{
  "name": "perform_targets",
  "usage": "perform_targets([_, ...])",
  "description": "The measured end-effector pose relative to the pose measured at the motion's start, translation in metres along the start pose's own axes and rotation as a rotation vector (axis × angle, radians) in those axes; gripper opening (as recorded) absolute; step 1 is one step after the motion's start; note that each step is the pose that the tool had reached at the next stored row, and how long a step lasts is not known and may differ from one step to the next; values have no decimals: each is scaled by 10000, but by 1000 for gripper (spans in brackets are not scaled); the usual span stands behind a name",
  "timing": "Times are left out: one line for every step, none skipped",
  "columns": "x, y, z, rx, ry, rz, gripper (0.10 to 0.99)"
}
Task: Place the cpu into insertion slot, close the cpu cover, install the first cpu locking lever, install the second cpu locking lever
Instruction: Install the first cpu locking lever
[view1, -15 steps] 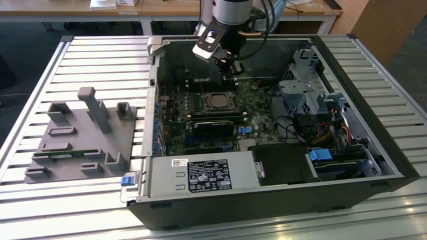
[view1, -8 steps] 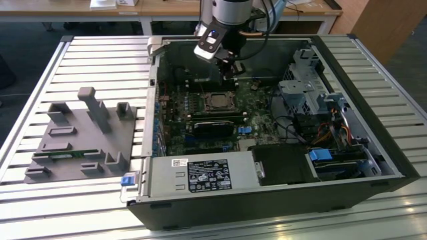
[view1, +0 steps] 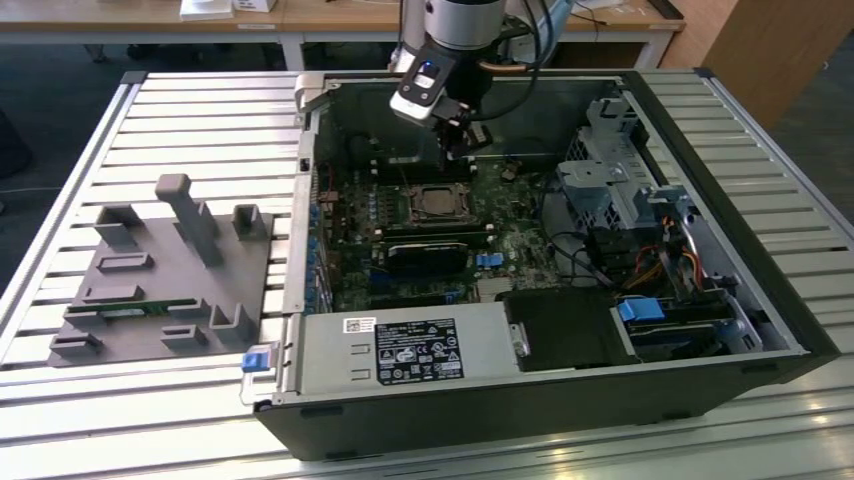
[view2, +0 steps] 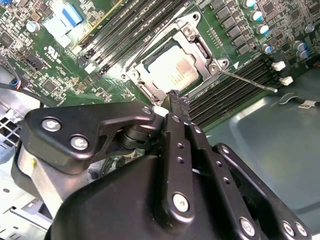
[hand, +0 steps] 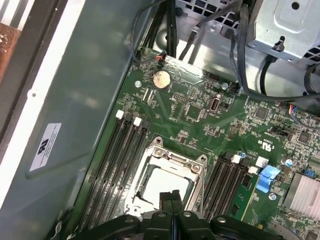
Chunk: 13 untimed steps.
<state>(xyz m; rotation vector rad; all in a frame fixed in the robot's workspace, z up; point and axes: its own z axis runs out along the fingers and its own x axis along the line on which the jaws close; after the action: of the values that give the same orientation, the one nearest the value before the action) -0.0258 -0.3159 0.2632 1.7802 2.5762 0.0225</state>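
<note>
Exterior view is showing me the end effector (view1: 465, 158) hanging inside the open computer case (view1: 534, 415), which is lying on the slatted counter (view1: 174, 110). The cpu (view1: 435, 203) is sitting in its socket on the motherboard (view1: 400, 240), just beneath the end effector's tips, with a gap showing between them. A grey fixture (view1: 167, 270) is resting on the counter well away from the end effector, outside the case toward the exterior view's left. I am reading the end effector (hand: 170, 196) as narrow in both wrist views: its two black fingers are pressing together along one seam and are carrying nothing that I can see. In the first wrist view the cpu (hand: 160, 181) is lying flat directly under the tips, and the cpu cover (hand: 175, 159) is framing it on all the sides I can see, its silvery frame lying down around the chip. In the second wrist view the end effector (view2: 175, 96) is pointing at the near edge of the cpu cover (view2: 202, 48), with the cpu (view2: 172, 70) showing pale through the window. A thin locking lever (view2: 250, 82) is sticking out from the socket's corner beside the tips, crossing over the memory slots (view2: 225, 97); I cannot tell whether it is latched.
</note>
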Motion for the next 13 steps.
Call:
perform_targets([0, 0, 0, 0, 1, -42, 106])
perform_targets([0, 0, 0, 0, 1, -85, 106])
perform_targets([0, 0, 0, 0, 2, -127, 106])
perform_targets([0, 0, 0, 0, 3, -170, 106])
perform_targets([0, 0, 0, 0, 4, -217, 106])
perform_targets([0, 0, 0, 1, 4, -263, 106])
perform_targets([0, 0, 0, 0, 5, -311, 106])
perform_targets([0, 0, 0, 1, 6, -360, 106])
perform_targets([0, 0, 0, 0, 7, -408, 106])
perform_targets([0, 0, 0, 0, 8, -458, 106])
perform_targets([0, 0, 0, 0, 9, -511, 106])
perform_targets([0, 0, 0, 0, 10, -569, 106])
perform_targets([0, 0, 0, 0, 11, -636, 106])
